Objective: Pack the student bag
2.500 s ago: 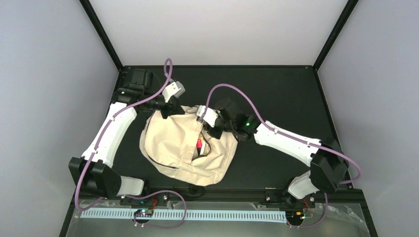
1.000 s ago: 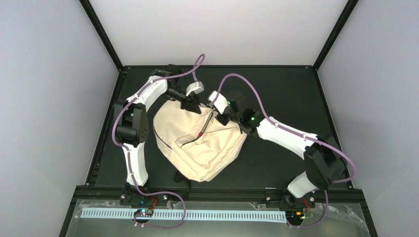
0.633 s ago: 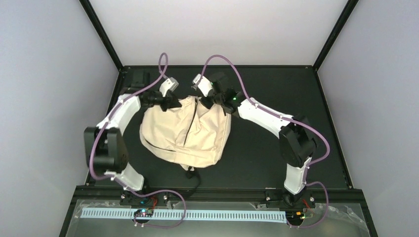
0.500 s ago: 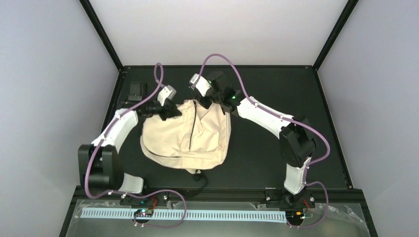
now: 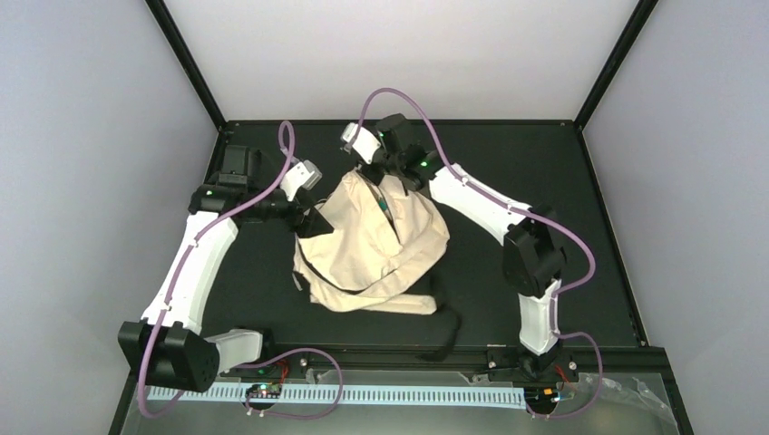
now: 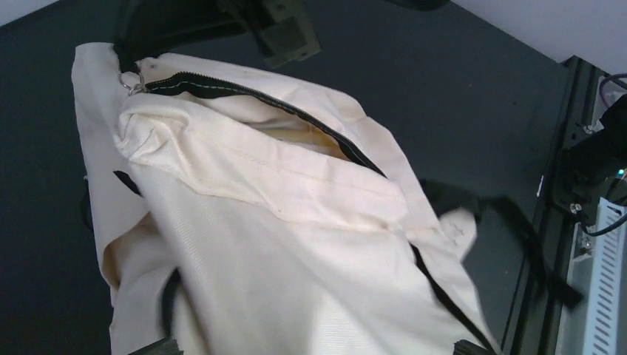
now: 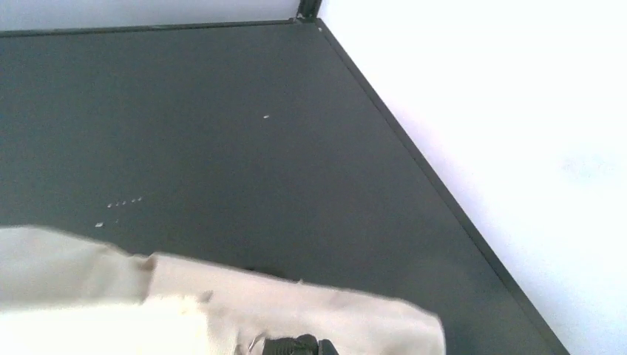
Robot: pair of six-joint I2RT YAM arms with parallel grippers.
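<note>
The student bag [image 5: 376, 249] is a cream fabric backpack bunched up at the middle of the table, its top pulled up toward the far side. My right gripper [image 5: 384, 179] is shut on the bag's top edge; in the right wrist view its dark fingertips [image 7: 299, 346] are pressed together in the cream fabric [image 7: 222, 303]. My left gripper [image 5: 313, 222] is at the bag's left side, open. Its fingertips [image 6: 159, 347] show far apart at the frame's bottom corners, with bag cloth [image 6: 296, 244] spread below them. A dark zipper [image 6: 244, 92] runs across the top, partly parted.
Black straps [image 5: 444, 322] trail from the bag toward the table's front right. The black table [image 5: 562, 172] is bounded by a dark frame and pale walls. The front rail with wiring [image 6: 591, 170] shows at the right of the left wrist view.
The bag has shifted right and bunched up under my right gripper, which kept its hold. My left gripper has come off the bag's upper left corner and its jaws have spread. The straps swung out front right.
</note>
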